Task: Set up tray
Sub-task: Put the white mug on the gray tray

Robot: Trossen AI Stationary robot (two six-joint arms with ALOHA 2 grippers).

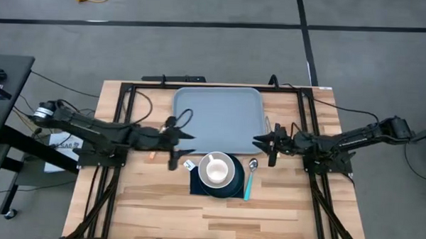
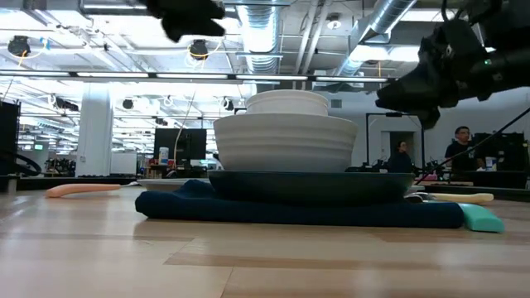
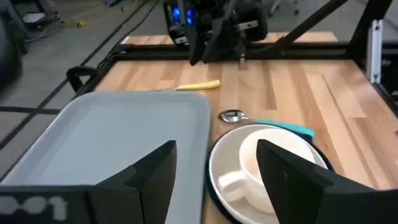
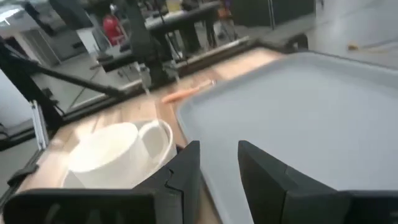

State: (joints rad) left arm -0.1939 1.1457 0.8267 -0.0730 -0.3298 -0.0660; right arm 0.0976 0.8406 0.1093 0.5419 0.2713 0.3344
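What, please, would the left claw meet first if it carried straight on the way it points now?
Probably the right claw, which faces it across the flat grey-blue plastic tray's near edge; height is unclear, so the left claw might skim that rim first.

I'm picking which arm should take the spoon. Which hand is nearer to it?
Right. The right hand hovers just beyond the spoon, at the tray's edge; the left hand is across the cup, farther off.

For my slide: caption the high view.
Two open grippers, left and right, flank an empty tray; stacked mug waits nearby.
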